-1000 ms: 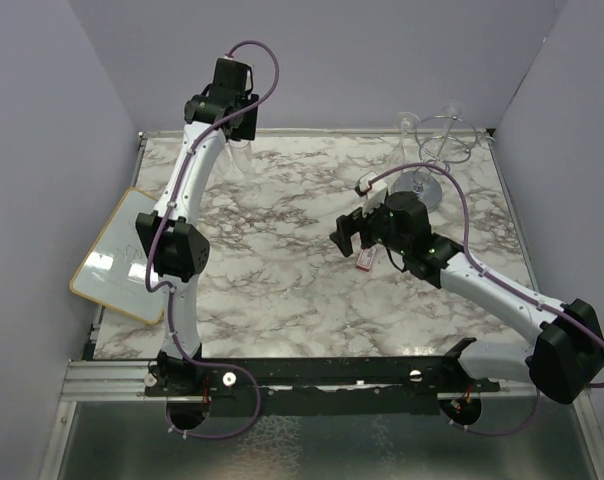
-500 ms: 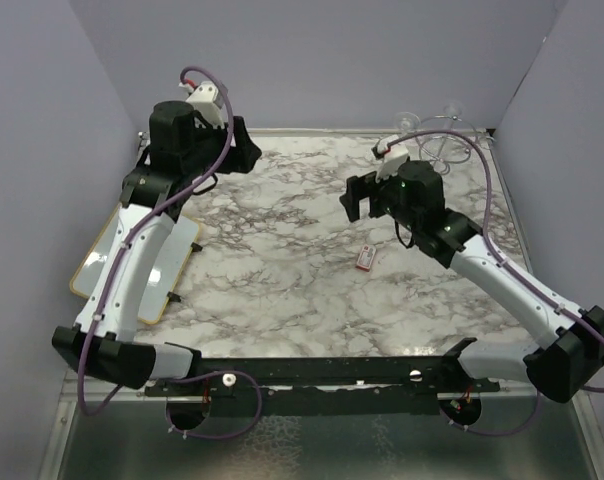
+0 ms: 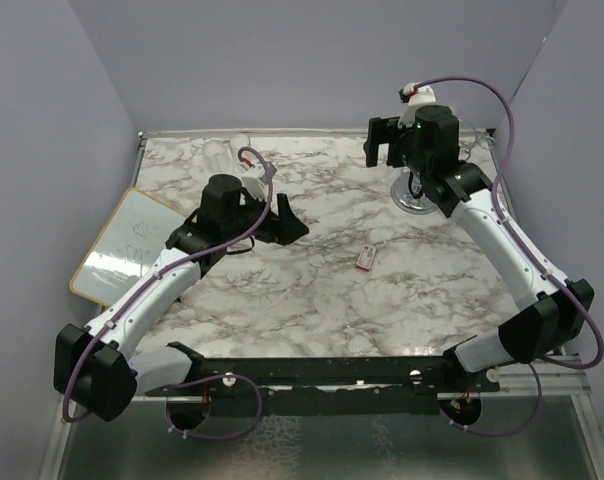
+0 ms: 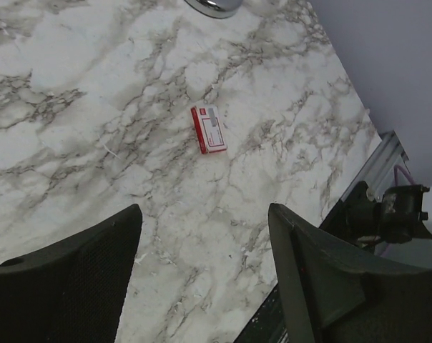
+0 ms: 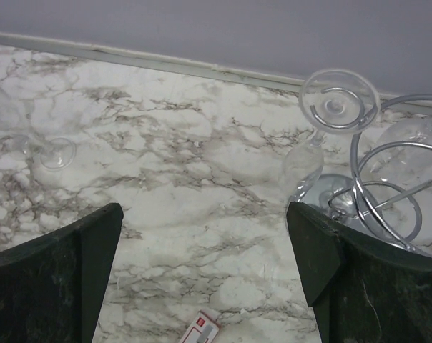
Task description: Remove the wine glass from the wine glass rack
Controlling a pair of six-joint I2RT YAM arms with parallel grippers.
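From above, the left arm [image 3: 162, 285] has backed off a glass [image 3: 220, 155] on the counter [image 3: 312, 290]; the right arm [image 3: 502, 240] has reached the rack [image 3: 412, 200]. The left fingers [image 4: 66, 279] are spread, empty. The right fingers [image 5: 51, 279] gape before a wine glass [image 5: 302, 166] hanging on it.

No word, brand or number could be read in any of the views. The small red-and-white packet [image 4: 209, 129] lying flat on the marble table [image 4: 80, 78] had a red strip along one side and a white face with a grey patch and some fine print, all too small to make out. The whiteboard [image 3: 122, 250] at the table's left edge bore only faint, thin scribbled lines that could not be told as letters or figures.
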